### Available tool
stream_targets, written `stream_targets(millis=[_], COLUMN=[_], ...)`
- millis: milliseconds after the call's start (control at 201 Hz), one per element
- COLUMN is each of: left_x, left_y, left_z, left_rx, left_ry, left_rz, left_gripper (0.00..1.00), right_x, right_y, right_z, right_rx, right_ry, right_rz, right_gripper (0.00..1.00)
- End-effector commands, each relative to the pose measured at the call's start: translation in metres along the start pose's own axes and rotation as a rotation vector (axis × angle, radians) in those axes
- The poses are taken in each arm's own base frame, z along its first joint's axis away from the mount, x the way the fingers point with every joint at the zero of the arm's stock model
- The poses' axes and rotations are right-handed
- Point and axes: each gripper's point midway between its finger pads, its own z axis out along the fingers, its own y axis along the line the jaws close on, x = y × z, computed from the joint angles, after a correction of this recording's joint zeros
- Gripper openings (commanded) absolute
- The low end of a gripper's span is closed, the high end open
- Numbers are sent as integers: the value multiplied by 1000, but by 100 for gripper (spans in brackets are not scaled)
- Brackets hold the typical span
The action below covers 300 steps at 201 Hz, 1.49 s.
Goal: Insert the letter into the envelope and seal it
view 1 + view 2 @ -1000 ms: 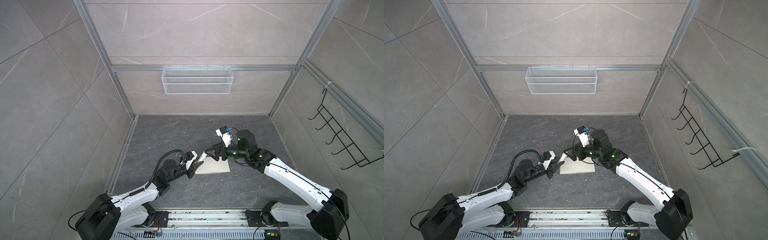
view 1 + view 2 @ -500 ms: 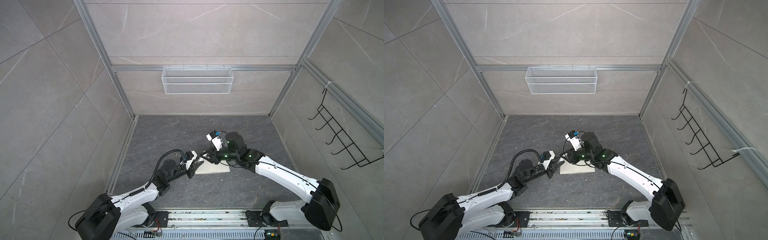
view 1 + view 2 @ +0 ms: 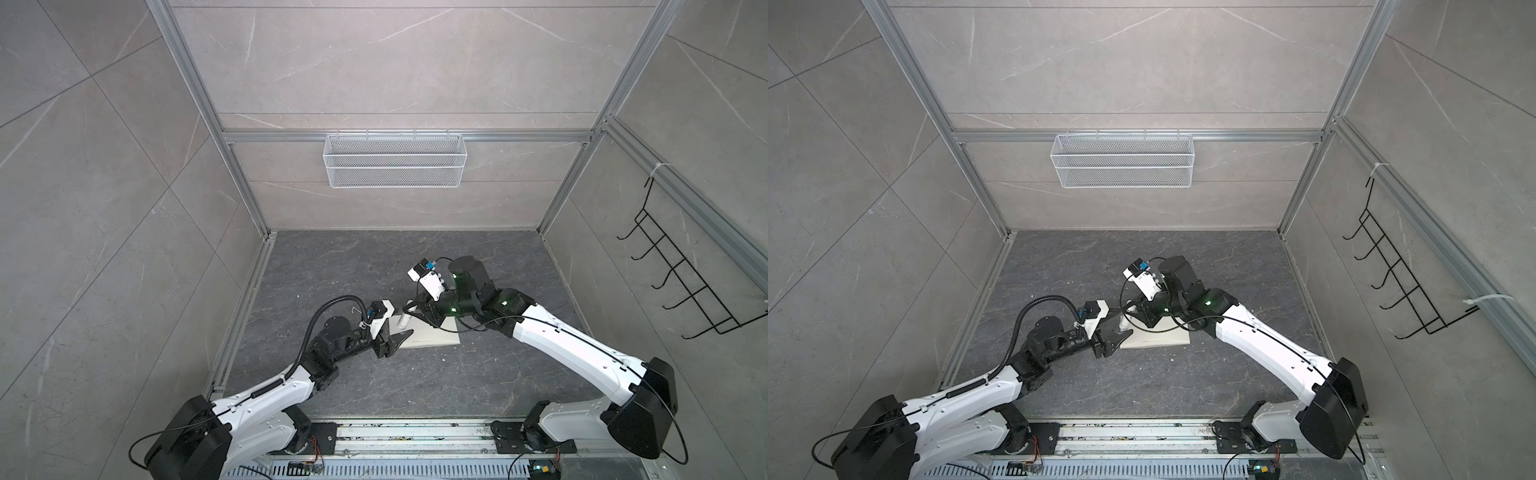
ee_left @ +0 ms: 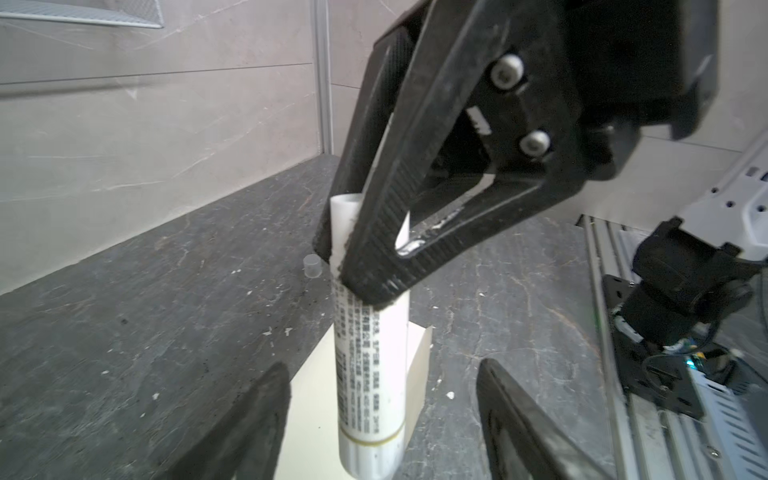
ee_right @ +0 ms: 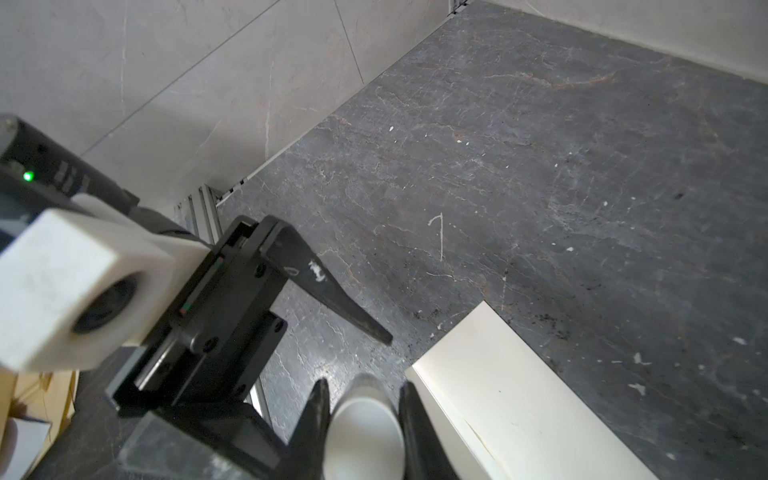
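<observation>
Grip notes, all views. Right tool [image 5: 363, 384] pinches the upper part of the white cylindrical plastic tube [image 4: 368, 332], which stands near upright over the 9 o'clock end of the long cream-white paper envelope [image 3: 434, 338] in both top views. Left tool [image 4: 382, 365] is spread, one finger each side of the tube's lower half, touching nothing we can see. We judge the tube is glue for the flap, gripped high so its lower end is free; whether that end touches the paper we cannot tell. Envelope lies flat near the middle of the dark grey stone-look surface [image 3: 415, 386]; we cannot see its flap. Small clear cap [image 4: 312, 266] sits apart from the tube on the surface. Tan letter: we suppose it is the tan paper at the bottom left of the right wrist view, apart from the envelope, unconfirmed. Writing: columns of small dark print run along the tube above a gold ring, too blurred to read. No brand legible.
</observation>
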Motion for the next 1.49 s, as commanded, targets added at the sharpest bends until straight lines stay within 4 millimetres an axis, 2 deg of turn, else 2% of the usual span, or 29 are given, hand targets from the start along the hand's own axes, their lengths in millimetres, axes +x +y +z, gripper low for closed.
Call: stream_targets(millis=[0,289,493,896,1489], left_x=[-23,-27,-27,-19,-21], left_y=[-21,-31,-36,-32,-27], left_z=[-7,-10,-3,6,13], left_rx=[154,319,389,402,396], left_ry=[-26,-1,24,63,60], left_rz=[2,-83,-117,-160,-181], left_gripper=[78,78,71,59,43], right_x=[13,17,16,9,8], right_y=[14,27,32,38,41], right_z=[-12,-19,-18,-16,-9], right_rx=[-46,-88,-97,-115,-136], right_ry=[85,98,94,78,91], right_rz=[-139,-167,-180,-193,-188], right_gripper=[0,0,0,0,0])
